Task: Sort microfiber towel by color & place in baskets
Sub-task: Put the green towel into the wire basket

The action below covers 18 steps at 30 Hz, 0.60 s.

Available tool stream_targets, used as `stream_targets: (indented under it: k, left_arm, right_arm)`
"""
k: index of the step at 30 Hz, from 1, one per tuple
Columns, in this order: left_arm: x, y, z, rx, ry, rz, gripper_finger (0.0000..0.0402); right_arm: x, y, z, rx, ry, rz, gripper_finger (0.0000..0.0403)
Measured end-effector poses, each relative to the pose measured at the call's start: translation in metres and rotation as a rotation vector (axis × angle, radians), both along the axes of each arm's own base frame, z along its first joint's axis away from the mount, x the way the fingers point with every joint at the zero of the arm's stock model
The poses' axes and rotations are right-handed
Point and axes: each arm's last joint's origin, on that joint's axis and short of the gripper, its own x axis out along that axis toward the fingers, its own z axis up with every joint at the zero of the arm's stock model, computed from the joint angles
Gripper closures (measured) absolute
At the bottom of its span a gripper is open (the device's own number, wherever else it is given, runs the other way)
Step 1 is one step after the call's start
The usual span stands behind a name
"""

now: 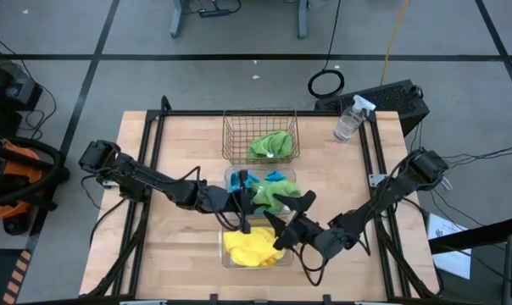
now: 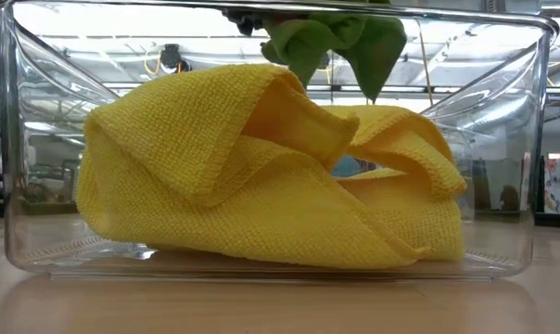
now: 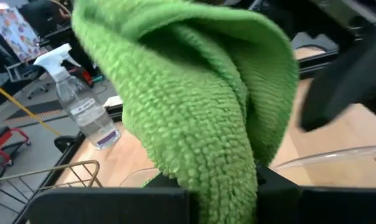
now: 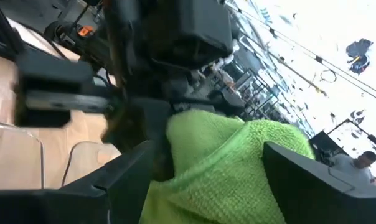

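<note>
A bright green towel (image 1: 273,196) hangs in the air over the two clear baskets and shows in the low view (image 2: 340,42) above the near basket. My left gripper (image 1: 246,202) is shut on it. My right gripper (image 1: 288,212) is open, with one finger on each side of the same towel (image 4: 231,162). The second green towel (image 1: 270,146) lies in the copper wire basket (image 1: 230,127). Blue towels (image 1: 277,176) lie in the middle clear basket (image 1: 231,180). Yellow towels (image 1: 252,247) fill the near clear basket (image 2: 11,139). My left gripper pinches the green towel between its two fingers, on a bunched fold (image 3: 228,168) of several layers, coming level from the table's left. The towel is lifted clear and droops slack around the fingers. My right gripper: its fingers (image 4: 122,180) flank the towel's other end; whether they touch it I cannot tell.
A clear spray bottle (image 1: 349,120) stands near the table's far right corner, beside the wire basket. The three baskets line up along the table's middle from far to near. Bare wood lies to the left (image 1: 171,237) and right (image 1: 341,178) of them.
</note>
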Motion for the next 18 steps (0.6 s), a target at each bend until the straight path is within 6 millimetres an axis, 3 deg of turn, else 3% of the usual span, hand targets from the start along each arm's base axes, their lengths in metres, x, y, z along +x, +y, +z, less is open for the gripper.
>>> stream_targets:
  k: [6, 11, 18]
  left_arm:
    - [-0.005, -0.010, 0.004, 0.058, -0.010, -0.042, 0.0366]
    - [-0.009, -0.018, 0.010, 0.090, -0.028, -0.072, 0.0366]
    - [-0.011, -0.023, 0.011, 0.114, -0.045, -0.093, 0.0366]
  right_arm:
    - [-0.007, -0.005, -0.007, 0.053, 0.029, -0.055, 0.0112]
    - [-0.011, -0.012, -0.014, 0.229, 0.035, 0.019, 0.0113]
    - [-0.002, -0.028, -0.021, 0.388, 0.068, 0.081, 0.0130]
